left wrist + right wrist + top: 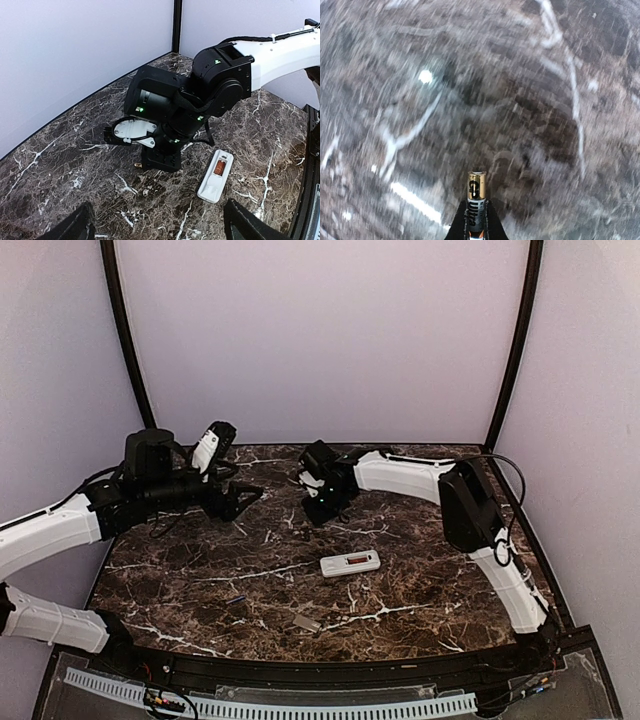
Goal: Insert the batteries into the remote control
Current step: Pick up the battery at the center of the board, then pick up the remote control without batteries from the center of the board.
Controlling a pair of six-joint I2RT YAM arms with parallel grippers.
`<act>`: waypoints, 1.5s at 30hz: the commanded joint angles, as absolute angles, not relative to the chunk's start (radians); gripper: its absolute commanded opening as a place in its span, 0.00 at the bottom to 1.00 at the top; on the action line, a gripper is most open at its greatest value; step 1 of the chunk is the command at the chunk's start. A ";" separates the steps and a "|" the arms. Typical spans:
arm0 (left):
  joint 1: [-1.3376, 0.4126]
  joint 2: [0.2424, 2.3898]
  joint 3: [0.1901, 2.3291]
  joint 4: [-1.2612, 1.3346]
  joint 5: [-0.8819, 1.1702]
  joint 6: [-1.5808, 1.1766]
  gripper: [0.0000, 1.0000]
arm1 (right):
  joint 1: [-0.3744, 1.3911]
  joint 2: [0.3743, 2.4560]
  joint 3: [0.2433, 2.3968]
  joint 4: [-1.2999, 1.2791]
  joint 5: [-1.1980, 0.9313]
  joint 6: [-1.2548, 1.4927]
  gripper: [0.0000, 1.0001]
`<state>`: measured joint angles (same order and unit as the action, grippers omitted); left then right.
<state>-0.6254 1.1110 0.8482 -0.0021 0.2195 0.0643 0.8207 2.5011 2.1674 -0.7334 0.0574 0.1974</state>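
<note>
The white remote control lies back up on the marble table, its open bay showing orange; it also shows in the left wrist view. My right gripper hangs close over the table behind the remote, shut on a black and gold battery whose gold end sticks out past the fingertips. My left gripper is open and empty, left of the right gripper; its fingers frame the bottom of the left wrist view. A slim dark stick, possibly a second battery, lies front left.
A small flat grey cover piece lies near the table's front edge. The table's curved black rim runs along the front, and white walls close the back and sides. The right wrist view is motion-blurred.
</note>
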 commanded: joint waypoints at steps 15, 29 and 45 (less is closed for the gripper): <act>-0.742 1.016 0.813 -0.008 0.338 0.732 0.79 | 0.805 1.860 1.692 -0.688 -0.369 0.064 0.00; -0.790 1.613 1.024 -0.067 0.503 0.442 0.99 | 0.674 1.641 1.341 -0.583 -0.287 0.141 0.00; -0.863 1.938 1.140 0.029 0.375 0.452 0.88 | 0.604 1.562 1.160 -0.521 -0.320 0.091 0.00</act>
